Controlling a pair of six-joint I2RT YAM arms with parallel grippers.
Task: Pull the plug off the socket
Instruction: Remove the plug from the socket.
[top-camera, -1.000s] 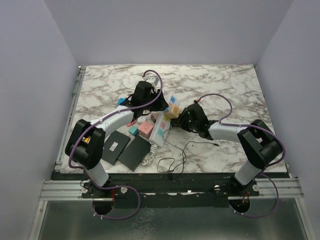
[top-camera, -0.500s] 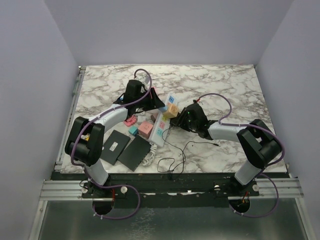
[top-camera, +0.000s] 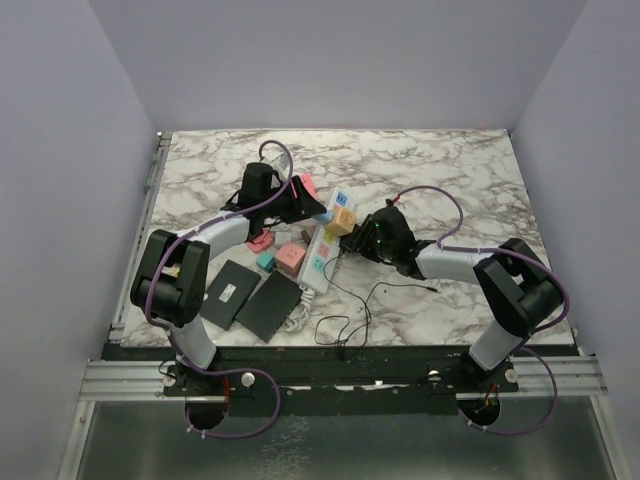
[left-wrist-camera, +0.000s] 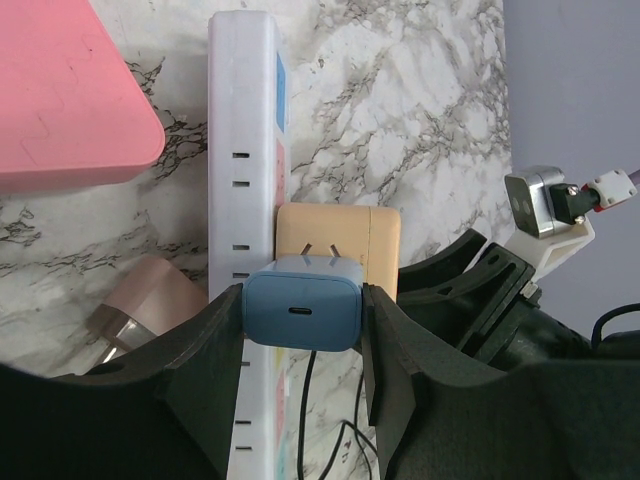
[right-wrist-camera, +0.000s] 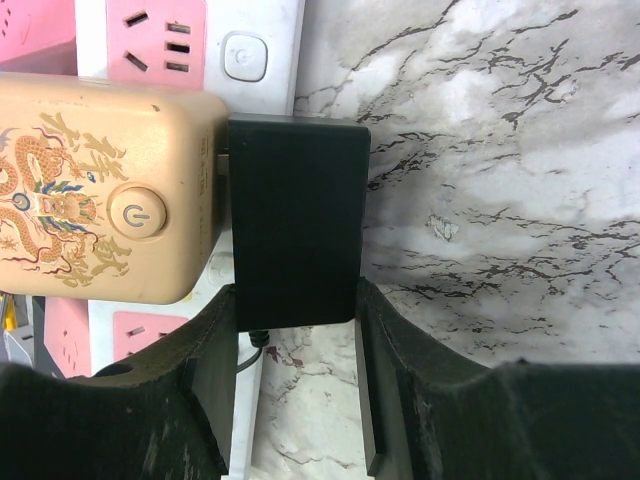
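The white socket lies slanted at mid-table, and the left wrist view shows its side. My left gripper is shut on a blue plug whose metal prongs are bare, just off the strip. From above, this gripper hovers at the strip's far end. My right gripper is shut on a black plug at the strip's edge. It sits beside a tan dragon-printed charger. I cannot tell whether the black plug sits in an outlet.
Two flat black pads lie near the front left. A thin black cable loops in front of the strip. Pink and teal blocks lie left of it. A pink slab and a rose adapter flank the strip.
My left arm has tilted but its gripper has barely shifted, still holding the blue plug. The right arm has stayed put on the black plug.
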